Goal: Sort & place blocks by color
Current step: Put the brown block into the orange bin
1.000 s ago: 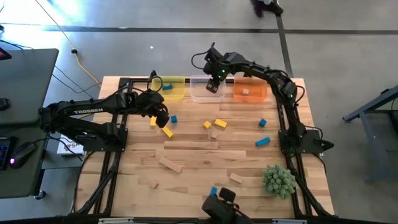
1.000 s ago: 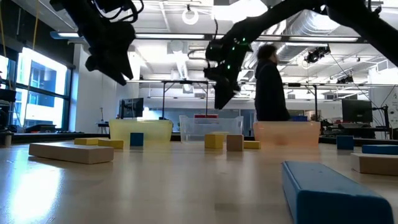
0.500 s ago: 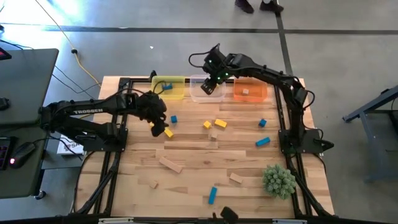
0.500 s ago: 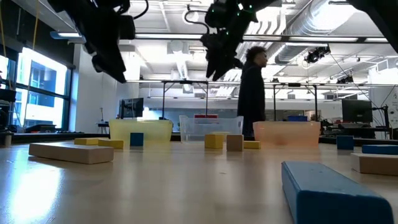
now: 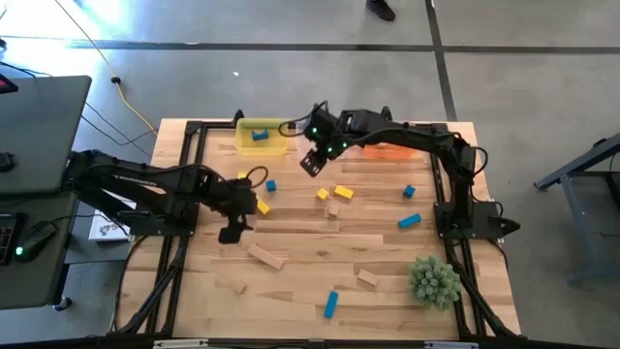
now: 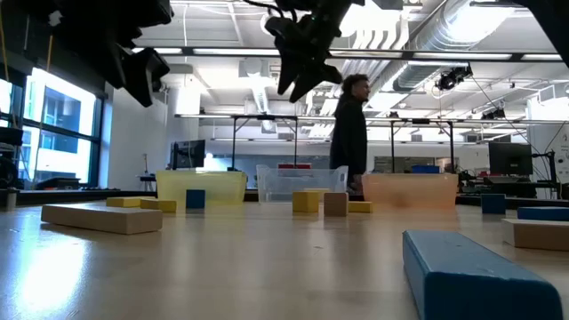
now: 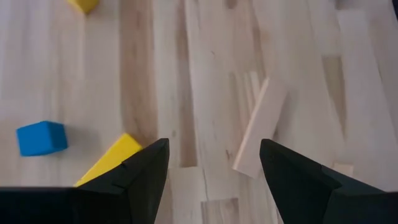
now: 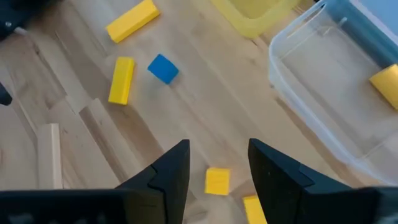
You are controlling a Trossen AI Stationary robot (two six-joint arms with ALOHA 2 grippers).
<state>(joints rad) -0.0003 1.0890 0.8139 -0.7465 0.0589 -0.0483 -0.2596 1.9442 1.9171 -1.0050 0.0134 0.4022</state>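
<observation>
Blue, yellow and tan blocks lie scattered flat on the wooden table. My left gripper hangs open over the left middle, nothing between its fingers; a yellow block, a blue cube and a tan bar lie below it. My right gripper hovers open near the bins, high above the table. A yellow block lies on the table under its gap. The yellow bin holds a blue block. The clear bin holds a yellow block.
The orange bin stands at the far edge, partly under the right arm. A spiky green plant ball sits at the near right. More blocks lie around: blue, blue, tan. A person walks beyond the table.
My left gripper has swung from beside the yellow bin toward the table's near edge, rolling as it went. My right gripper has left the clear bin, rising and going toward the table's left and near side. No block has moved.
</observation>
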